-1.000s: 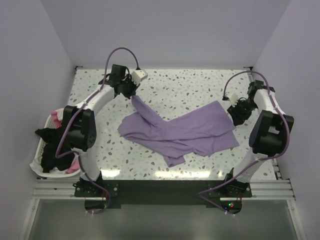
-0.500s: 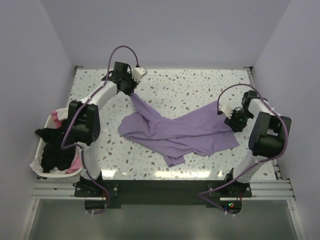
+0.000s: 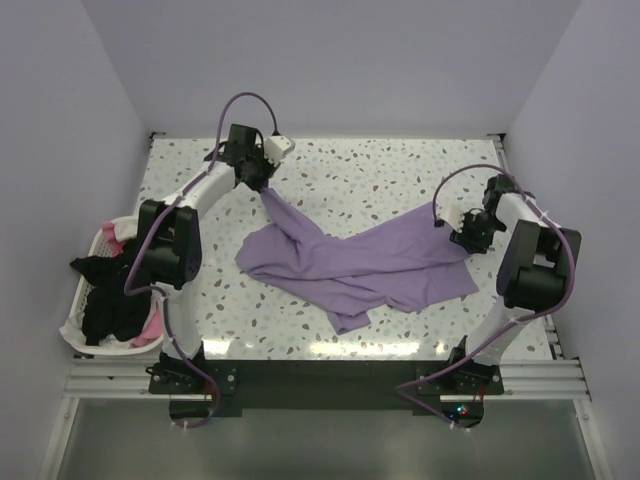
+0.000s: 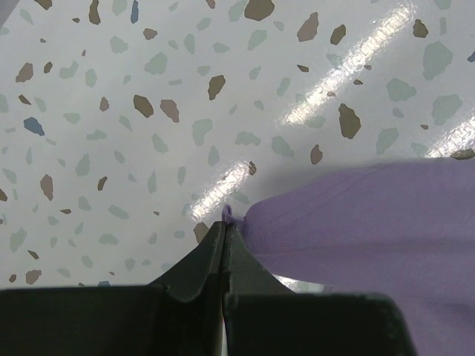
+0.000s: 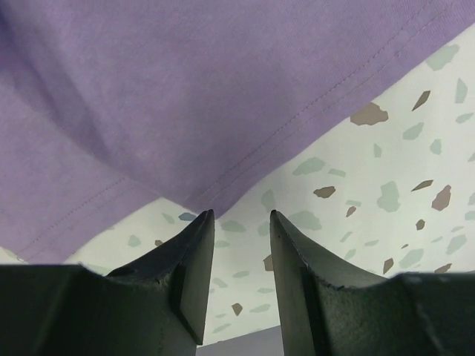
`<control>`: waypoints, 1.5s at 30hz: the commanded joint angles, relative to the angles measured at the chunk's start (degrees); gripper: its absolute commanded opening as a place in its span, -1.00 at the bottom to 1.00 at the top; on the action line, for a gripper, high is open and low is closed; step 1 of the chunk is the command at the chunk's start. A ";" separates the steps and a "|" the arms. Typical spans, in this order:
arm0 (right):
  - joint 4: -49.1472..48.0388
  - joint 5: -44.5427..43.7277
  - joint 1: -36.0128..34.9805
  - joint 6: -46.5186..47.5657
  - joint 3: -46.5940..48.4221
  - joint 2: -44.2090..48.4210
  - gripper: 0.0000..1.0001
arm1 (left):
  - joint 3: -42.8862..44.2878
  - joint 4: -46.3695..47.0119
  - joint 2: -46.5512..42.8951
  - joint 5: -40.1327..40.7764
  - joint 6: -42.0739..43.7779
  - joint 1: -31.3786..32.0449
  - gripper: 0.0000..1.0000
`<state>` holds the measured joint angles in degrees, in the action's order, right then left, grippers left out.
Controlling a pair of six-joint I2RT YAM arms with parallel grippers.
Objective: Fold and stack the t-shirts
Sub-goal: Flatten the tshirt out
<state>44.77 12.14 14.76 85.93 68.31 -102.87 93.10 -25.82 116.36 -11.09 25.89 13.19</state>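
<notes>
The lilac t-shirt (image 3: 360, 265) sprawls rumpled across the middle of the bench (image 3: 380, 175), its sleeves and neck lost in the folds. One corner draws up toward 11 o'clock, pinched in the left hand (image 4: 225, 226), whose fingers meet tight on it. At the shirt's 3 o'clock edge the right hand (image 5: 241, 222) stands slightly parted, seemingly gripping nothing, with the hem just ahead. At 8 o'clock the basket (image 3: 70, 333) is partly hidden by the left arm.
</notes>
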 commanded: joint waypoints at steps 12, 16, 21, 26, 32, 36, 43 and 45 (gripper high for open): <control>6.90 -1.42 -1.58 5.39 2.79 -3.21 -0.06 | 3.84 -0.45 0.80 -0.60 -0.49 -0.27 -1.00; 5.07 -2.21 -2.54 5.12 2.44 -4.53 -0.07 | 3.76 -0.63 0.54 -0.42 -0.14 -0.36 -1.00; 3.40 -3.17 -2.90 4.60 2.70 -7.25 -0.48 | 2.62 -0.54 -0.16 -0.51 0.21 -0.36 -1.00; 2.16 -4.32 -2.81 -1.36 6.47 -7.61 -1.00 | 2.61 -0.37 -1.39 -1.38 -0.75 -0.97 -1.00; 10.31 4.01 -0.88 -20.08 24.56 -5.94 -1.00 | 9.63 -0.54 -3.33 -5.16 -3.83 -4.40 -1.00; 13.14 10.43 -0.26 -31.58 34.85 -4.01 -1.00 | 16.05 -2.56 -4.03 -6.13 -5.06 -5.10 -1.00; 5.33 11.51 -0.17 -45.23 41.71 2.93 -1.00 | 20.72 2.52 -9.21 -3.24 -10.23 -6.33 -1.00; 2.17 9.31 -0.09 -48.83 42.69 4.95 -1.00 | 20.98 4.98 -11.67 -2.01 -11.73 -6.77 -1.00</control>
<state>52.49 21.61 14.41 46.37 107.46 -102.28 111.11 -26.96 110.52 -14.79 18.41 7.75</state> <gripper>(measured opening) 0.026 0.015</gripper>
